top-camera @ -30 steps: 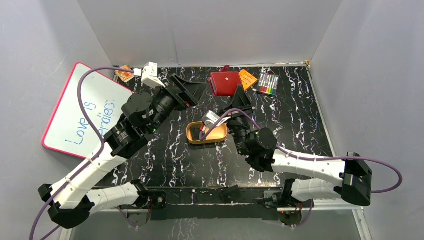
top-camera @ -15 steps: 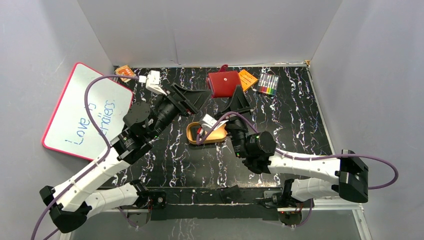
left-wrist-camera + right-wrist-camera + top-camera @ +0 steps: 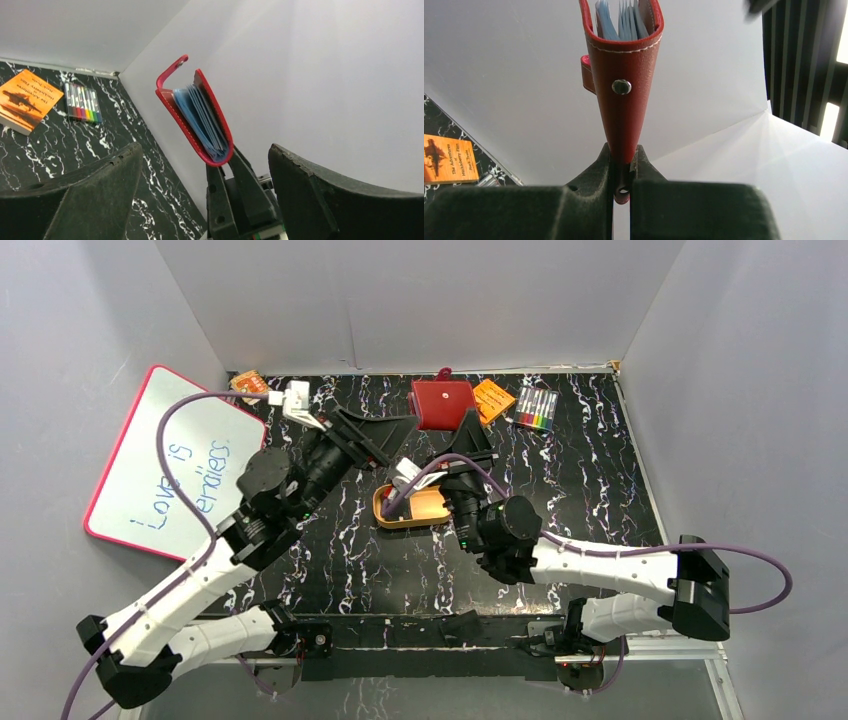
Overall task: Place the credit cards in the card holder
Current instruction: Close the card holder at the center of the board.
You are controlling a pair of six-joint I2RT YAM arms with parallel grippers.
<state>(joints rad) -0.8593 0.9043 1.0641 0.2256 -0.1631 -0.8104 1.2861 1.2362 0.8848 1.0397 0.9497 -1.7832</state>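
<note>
My right gripper [image 3: 622, 155] is shut on the bottom fold of the dark red card holder [image 3: 624, 100] and holds it upright off the table, its mouth open, showing pale blue inner pockets. In the top view the card holder [image 3: 442, 403] is at the back centre, above my right gripper [image 3: 470, 437]. My left gripper [image 3: 392, 430] is open and empty just left of it. In the left wrist view the card holder [image 3: 200, 115] stands between my left gripper's [image 3: 203, 150] spread fingers without touching them. No credit cards show in any view.
A tan oval tray [image 3: 425, 510] lies mid-table, partly hidden by the right arm and a cable. An orange booklet [image 3: 494, 398] and a pack of coloured markers [image 3: 537, 408] lie at the back right. A whiteboard [image 3: 170, 465] leans at the left.
The right gripper has carried the card holder a little to the left. The left gripper has turned a little, still open.
</note>
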